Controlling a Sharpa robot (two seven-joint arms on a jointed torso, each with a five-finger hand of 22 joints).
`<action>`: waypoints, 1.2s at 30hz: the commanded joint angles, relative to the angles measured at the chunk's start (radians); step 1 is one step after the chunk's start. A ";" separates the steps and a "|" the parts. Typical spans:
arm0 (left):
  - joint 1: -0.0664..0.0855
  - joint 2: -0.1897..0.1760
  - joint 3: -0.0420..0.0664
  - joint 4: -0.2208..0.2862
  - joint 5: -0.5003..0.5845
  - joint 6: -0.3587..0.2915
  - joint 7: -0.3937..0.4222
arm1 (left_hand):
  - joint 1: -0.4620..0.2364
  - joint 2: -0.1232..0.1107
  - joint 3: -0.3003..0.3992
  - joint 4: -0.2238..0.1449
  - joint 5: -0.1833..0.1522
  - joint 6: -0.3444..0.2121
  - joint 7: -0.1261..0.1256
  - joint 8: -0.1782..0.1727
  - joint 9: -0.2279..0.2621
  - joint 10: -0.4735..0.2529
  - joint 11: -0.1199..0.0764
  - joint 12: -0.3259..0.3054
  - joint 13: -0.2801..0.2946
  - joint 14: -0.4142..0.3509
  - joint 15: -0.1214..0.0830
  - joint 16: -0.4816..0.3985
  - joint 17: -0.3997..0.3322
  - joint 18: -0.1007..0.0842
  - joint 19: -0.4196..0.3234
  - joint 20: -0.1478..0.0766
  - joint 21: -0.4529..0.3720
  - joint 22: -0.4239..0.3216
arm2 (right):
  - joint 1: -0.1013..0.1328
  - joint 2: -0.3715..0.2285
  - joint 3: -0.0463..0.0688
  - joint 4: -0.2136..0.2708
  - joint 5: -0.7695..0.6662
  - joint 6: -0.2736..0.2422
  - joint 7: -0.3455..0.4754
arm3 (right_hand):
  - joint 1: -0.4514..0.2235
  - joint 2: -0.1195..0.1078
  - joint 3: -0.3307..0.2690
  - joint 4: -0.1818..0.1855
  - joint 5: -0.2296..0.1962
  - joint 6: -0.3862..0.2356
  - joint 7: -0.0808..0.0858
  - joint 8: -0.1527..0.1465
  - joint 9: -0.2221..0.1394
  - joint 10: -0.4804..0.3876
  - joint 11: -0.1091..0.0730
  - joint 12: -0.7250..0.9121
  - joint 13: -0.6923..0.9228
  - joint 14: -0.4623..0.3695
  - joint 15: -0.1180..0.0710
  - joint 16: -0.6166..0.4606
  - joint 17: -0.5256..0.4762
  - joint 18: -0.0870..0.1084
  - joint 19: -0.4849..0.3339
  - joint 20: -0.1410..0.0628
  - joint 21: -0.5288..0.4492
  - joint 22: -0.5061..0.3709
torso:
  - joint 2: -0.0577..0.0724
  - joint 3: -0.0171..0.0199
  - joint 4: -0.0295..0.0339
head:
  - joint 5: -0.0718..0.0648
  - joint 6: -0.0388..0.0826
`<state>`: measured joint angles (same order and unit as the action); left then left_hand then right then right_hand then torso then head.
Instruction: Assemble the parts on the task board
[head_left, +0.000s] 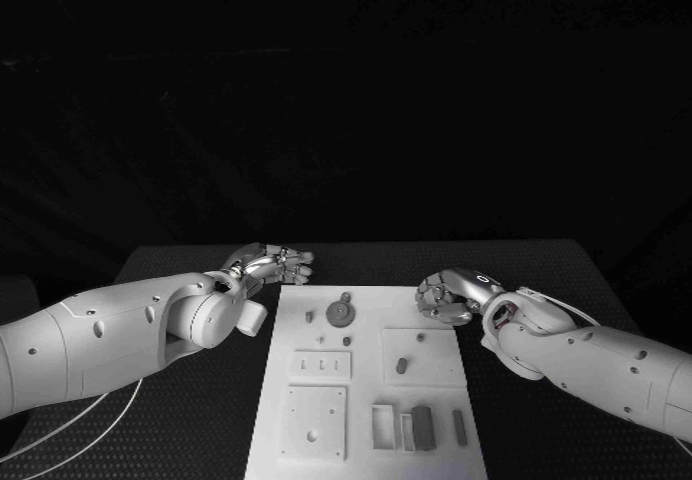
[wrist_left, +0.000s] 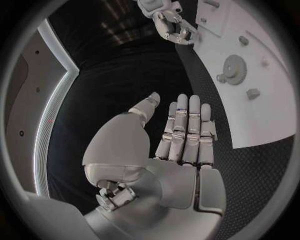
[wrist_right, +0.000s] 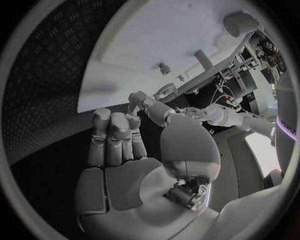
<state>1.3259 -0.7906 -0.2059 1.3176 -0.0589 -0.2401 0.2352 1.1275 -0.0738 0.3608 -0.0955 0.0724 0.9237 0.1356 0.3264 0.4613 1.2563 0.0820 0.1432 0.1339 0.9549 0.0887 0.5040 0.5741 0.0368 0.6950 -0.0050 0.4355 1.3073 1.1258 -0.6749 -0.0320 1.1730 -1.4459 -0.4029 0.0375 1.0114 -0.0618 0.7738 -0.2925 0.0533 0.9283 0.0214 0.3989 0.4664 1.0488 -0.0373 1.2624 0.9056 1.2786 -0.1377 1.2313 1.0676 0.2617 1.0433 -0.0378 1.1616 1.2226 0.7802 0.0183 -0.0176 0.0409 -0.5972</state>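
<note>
Task board white, plain. Tabletop around it black with a fine dotted weave. Gear part near the board's far end grey; block part at its near end darker grey. My left robot hand and right robot hand silver, my arms white.

**Far end of the board flanked, near end crowded**

The left robot hand hangs at the far left corner of the task board, the right robot hand at its far right edge — between them bare plate leads in to the round gear. Nearer, upright blocks stand close together. Black counter lies bare along both long sides.
</note>
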 joint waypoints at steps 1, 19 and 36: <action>0.001 0.001 0.002 0.013 -0.070 0.042 -0.052 | -0.023 -0.002 -0.001 -0.004 -0.011 0.010 0.001 0.000 0.000 0.009 0.002 0.003 0.002 0.009 0.000 0.006 0.002 -0.004 0.006 -0.005 0.008 0.018 | 0.018 0.002 0.001 0.018 -0.050 0.004 -0.052 | 0.003 0.006 -0.006 0.000 -0.005 0.151 0.046 0.015 0.026 0.006 -0.004 0.007 0.002 -0.005 -0.004 0.005 0.002 0.000 -0.004 -0.006 -0.001 -0.001 | -0.001 -0.0009 -0.0010 | -0.001 0.005; 0.009 0.059 0.004 0.076 -0.214 0.055 -0.237 | -0.132 -0.052 -0.019 0.054 -0.024 0.015 0.001 -0.012 -0.001 0.060 -0.021 0.018 0.019 0.044 -0.022 0.050 0.023 -0.002 0.029 -0.024 0.023 0.019 | 0.055 0.057 0.002 0.138 -0.116 0.022 -0.185 | 0.010 -0.016 0.019 0.003 -0.005 0.154 0.043 0.018 0.041 0.016 -0.007 0.001 0.004 0.002 -0.007 0.002 -0.002 0.000 -0.001 -0.010 0.000 -0.007 | -0.008 0.0005 0.0005 | 0.007 0.014; 0.008 0.108 0.003 0.063 -0.316 0.067 -0.276 | -0.182 -0.075 -0.009 0.143 -0.023 -0.004 0.008 -0.026 -0.007 0.056 -0.021 0.013 0.029 0.033 -0.026 0.068 0.032 -0.003 0.030 -0.031 0.029 0.019 | 0.074 0.109 0.005 0.171 -0.132 0.027 -0.195 | 0.006 -0.022 0.034 0.003 -0.005 0.156 0.042 0.018 0.047 0.021 -0.008 -0.003 0.004 0.007 -0.008 0.000 -0.004 0.000 0.004 -0.011 0.001 -0.011 | -0.014 -0.0009 -0.0008 | -0.001 0.018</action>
<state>1.3331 -0.6860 -0.2034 1.3802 -0.3556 -0.1828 -0.0323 0.9479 -0.1560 0.3517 0.0420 0.0550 0.9246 0.1437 0.3050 0.4560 1.3133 0.0570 0.1578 0.1613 0.9919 0.0660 0.5659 0.6047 0.0282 0.7221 -0.0320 0.4606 1.3078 1.1998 -0.5679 -0.0271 1.3404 -1.5597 -0.3895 -0.1489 1.0164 -0.0742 0.7998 -0.2895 0.0531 0.9305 0.0214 0.3989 0.4664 1.0634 -0.0448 1.2661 0.9088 1.2822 -0.1406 1.2312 1.0653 0.2479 1.0428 -0.0451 1.1616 1.2125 0.7660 0.0171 -0.0198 0.0410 -0.5778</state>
